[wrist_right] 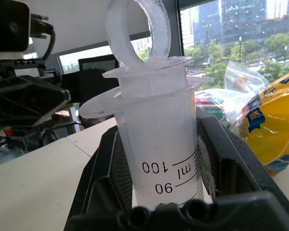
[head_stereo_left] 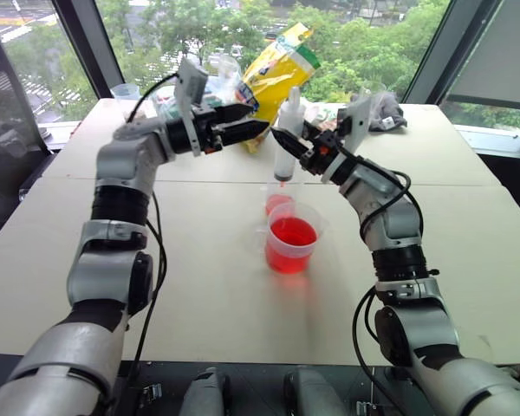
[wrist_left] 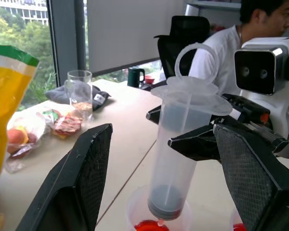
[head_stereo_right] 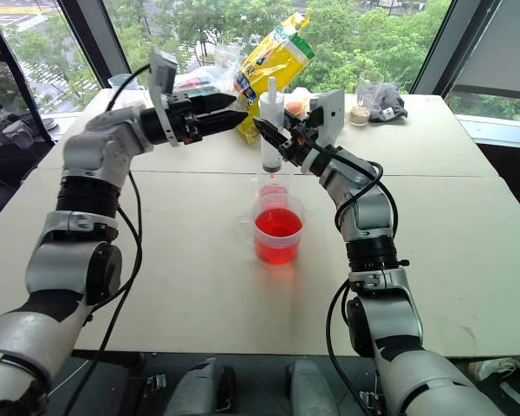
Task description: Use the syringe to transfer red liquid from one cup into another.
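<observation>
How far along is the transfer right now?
Looks done: the syringe is emptied, plunger fully in, and the narrow cup holds some red liquid. In hand: the right gripper holds the syringe upright, tip over that cup; the left gripper is open beside it. Left: the spouted cup is still quite full.

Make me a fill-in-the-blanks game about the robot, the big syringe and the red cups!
1. The large clear plastic syringe is held upright by the robot's ____ pincer.
2. The syringe's orange tip points down into the ____ of the two clear plastic cups, the one with no spout.
3. The wider clear spouted cup holds bright ____ liquid.
4. The left pincer is ____ and holds nothing.

Missing words: right; narrower; red; open
</observation>
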